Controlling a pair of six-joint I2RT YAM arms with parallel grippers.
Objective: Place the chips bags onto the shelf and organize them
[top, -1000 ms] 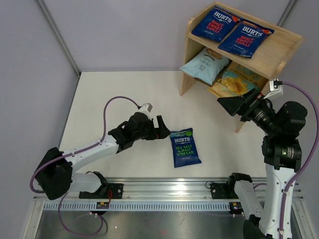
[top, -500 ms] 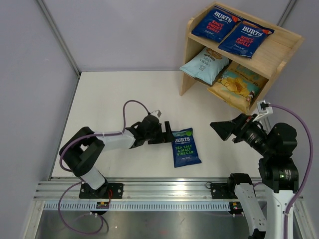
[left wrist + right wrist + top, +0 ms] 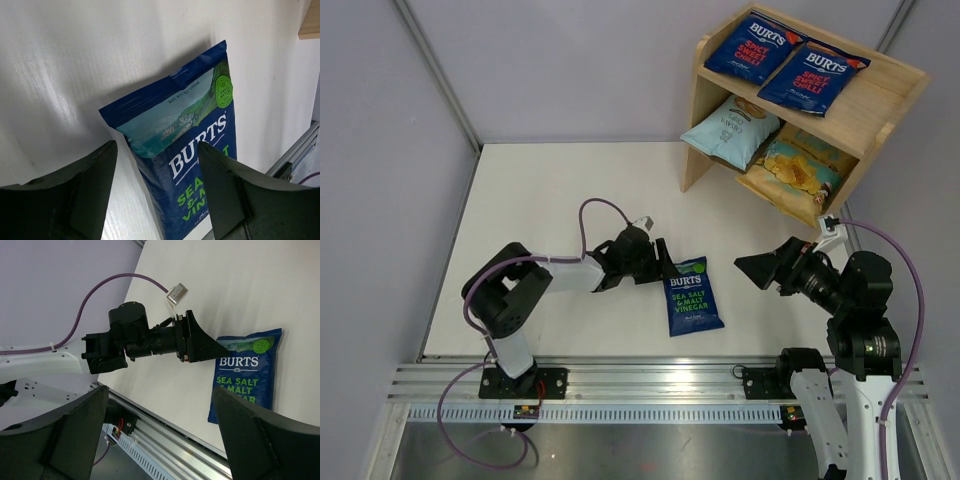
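Jaws of the left gripper point(image 3: 666, 268) have come astride the green-lettered Burts bag point(image 3: 693, 298), the last off the shelf point(image 3: 882, 96), narrowing but not yet gripping; right gripper point(image 3: 752, 268) open, empty.

The shelf point(image 3: 892, 88) stands far right on the surface point(image 3: 550, 190), with two bags point(image 3: 748, 47) abreast on its upper tier and two others point(image 3: 730, 130) below. A fifth bag point(image 3: 691, 297) lies near the middle, the left claw point(image 3: 665, 267) at its far-left corner and the right claw point(image 3: 760, 268) off to its right.
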